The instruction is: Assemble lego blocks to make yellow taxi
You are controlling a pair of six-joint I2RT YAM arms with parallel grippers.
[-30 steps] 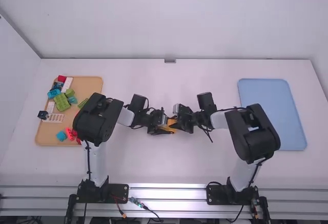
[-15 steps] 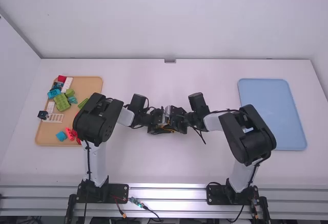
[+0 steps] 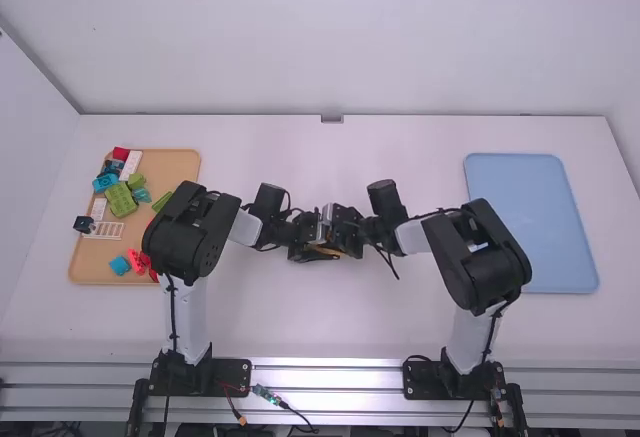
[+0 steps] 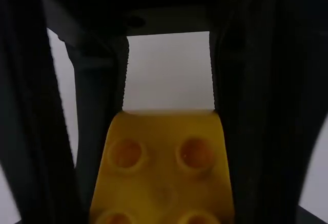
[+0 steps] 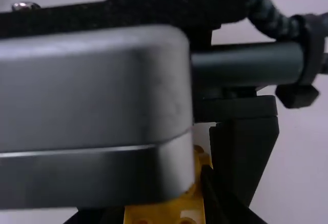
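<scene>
One yellow block [image 4: 163, 147] sits between the left gripper's [image 3: 324, 249] fingers

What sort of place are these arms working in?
Probably a robotics lab's test station: a black-and-white left arm and matching right arm at a white table, with a tan rectangular tray of colourful plastic bricks.
</scene>
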